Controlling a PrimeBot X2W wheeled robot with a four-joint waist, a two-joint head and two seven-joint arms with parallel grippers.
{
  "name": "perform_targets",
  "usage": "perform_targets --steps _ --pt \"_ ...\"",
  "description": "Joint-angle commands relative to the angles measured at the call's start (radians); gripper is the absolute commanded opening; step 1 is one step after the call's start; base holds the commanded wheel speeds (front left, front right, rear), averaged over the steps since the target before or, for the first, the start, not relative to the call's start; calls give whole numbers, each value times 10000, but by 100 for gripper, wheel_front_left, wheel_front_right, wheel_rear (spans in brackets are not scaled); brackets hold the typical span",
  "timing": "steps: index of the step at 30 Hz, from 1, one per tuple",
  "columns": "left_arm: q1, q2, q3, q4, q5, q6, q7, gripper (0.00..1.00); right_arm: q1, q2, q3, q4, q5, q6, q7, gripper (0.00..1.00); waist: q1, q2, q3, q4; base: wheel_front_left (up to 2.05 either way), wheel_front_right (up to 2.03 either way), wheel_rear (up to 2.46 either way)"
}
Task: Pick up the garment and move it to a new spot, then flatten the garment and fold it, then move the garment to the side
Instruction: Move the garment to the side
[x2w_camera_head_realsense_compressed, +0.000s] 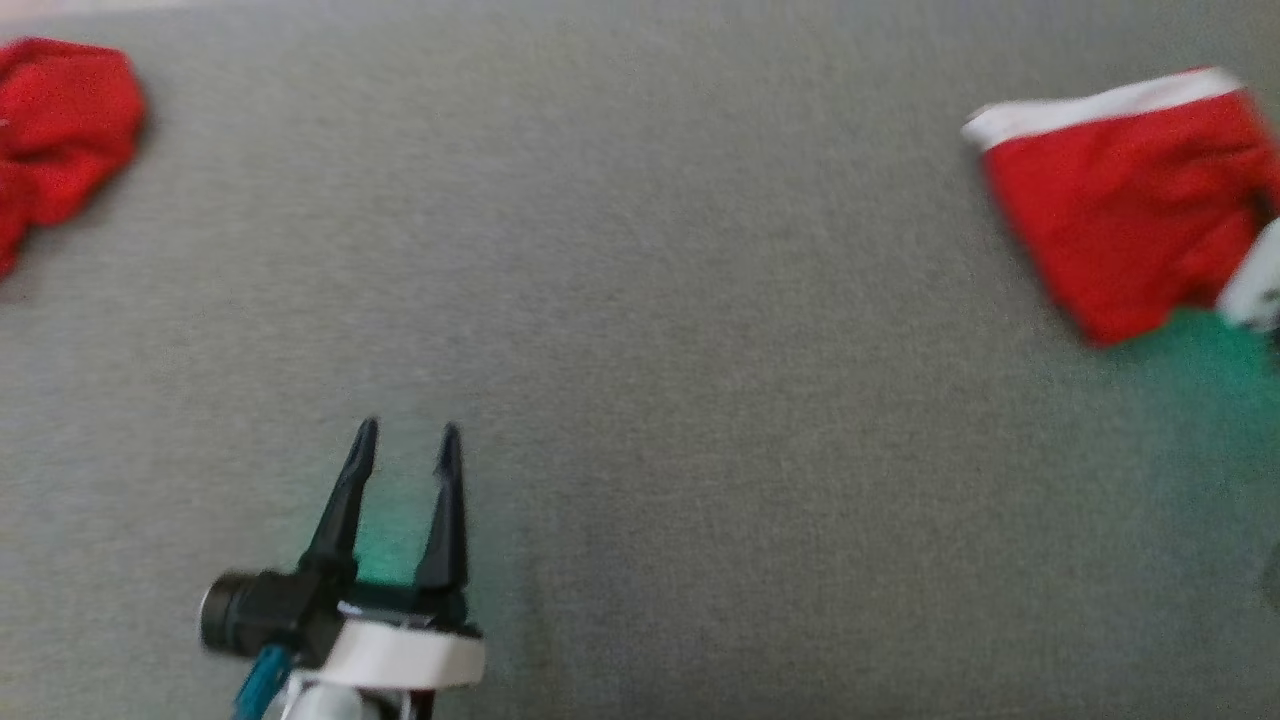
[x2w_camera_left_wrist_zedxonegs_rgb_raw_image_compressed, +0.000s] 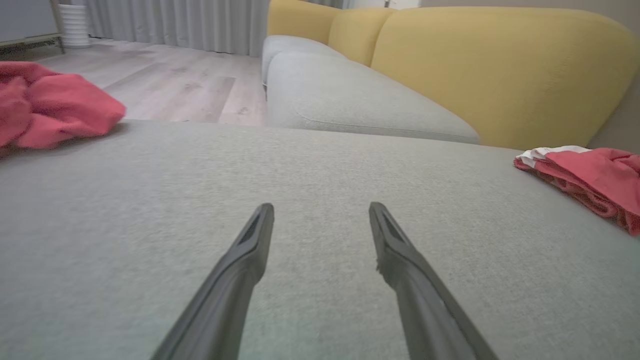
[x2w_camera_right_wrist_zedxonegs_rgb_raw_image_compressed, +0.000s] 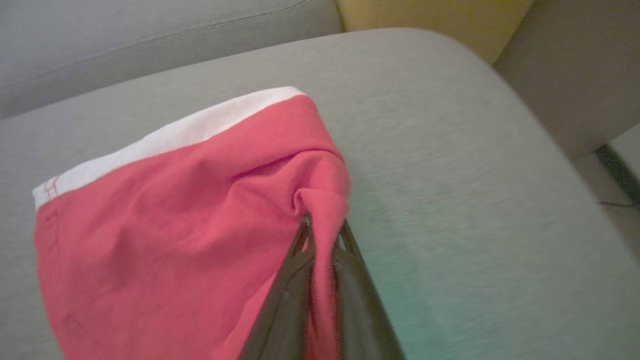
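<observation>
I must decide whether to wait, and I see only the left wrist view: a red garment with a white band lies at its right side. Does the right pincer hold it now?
Observer: Yes. In the right wrist view the right pincer is shut on a bunched fold of the red garment.
Operator: Does it pinch the white band?
Observer: No. The white band runs along the far edge; the pinch is on red cloth, apart from it.
Operator: Is there room beyond the garment?
Observer: The cushion rounds off to that side, and a strip of floor shows beyond.
</observation>
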Motion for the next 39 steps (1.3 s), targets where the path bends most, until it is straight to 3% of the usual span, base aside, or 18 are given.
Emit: perform_targets --steps 1,7,10,11,12,17,22,32,35,39 --pt "-443 -20 87 -305 153 -76 -53 100 -621 -681 19 -344 -692 75 -194 0 -2 0 766 -491 0 0 0" --pt "-870 -20 -148 -407 226 -75 -53 100 -1259 -1671 -986 103 -2018 75 -254 0 -2 0 1265 -277 0 0 0" --pt "-793 -20 -52 -378 251 5 -53 100 -1329 -2044 -1852 350 -3353 75 -296 0 -2 0 1344 -111 0 0 0" --pt "-771 -20 -4 -373 235 19 -53 100 -1329 -2020 -2076 354 -3672 75 -366 70 -2 0 1335 -88 0 0 0" --pt "-755 -20 38 -374 213 34 -53 100 -1298 -1973 -2212 343 -4049 75 -409 100 -2 0 1315 -78 0 0 0" --pt "-695 -20 104 -394 23 114 -53 100 -1163 -1435 -2272 -246 -5340 75 -971 100 -2 0 989 -149 0 0 0" --pt "-451 -20 177 -287 -195 233 -53 100 -730 -268 -2126 -1756 -4631 75 -2292 100 -2 0 156 -276 0 0 0" --pt "467 -20 708 -27 -364 288 -53 100 3312 965 -642 -6557 -2882 75 -4118 100 -2 0 -1702 -269 0 0 0" --pt "697 -20 823 72 -341 223 -53 100 4658 1454 -344 -7245 -2799 75 -4603 100 -2 0 -2018 -217 0 0 0" --pt "917 -20 914 298 -253 133 -53 100 6043 2143 -127 -7298 -2991 75 -5419 100 -2 0 -2338 -157 0 0 0"
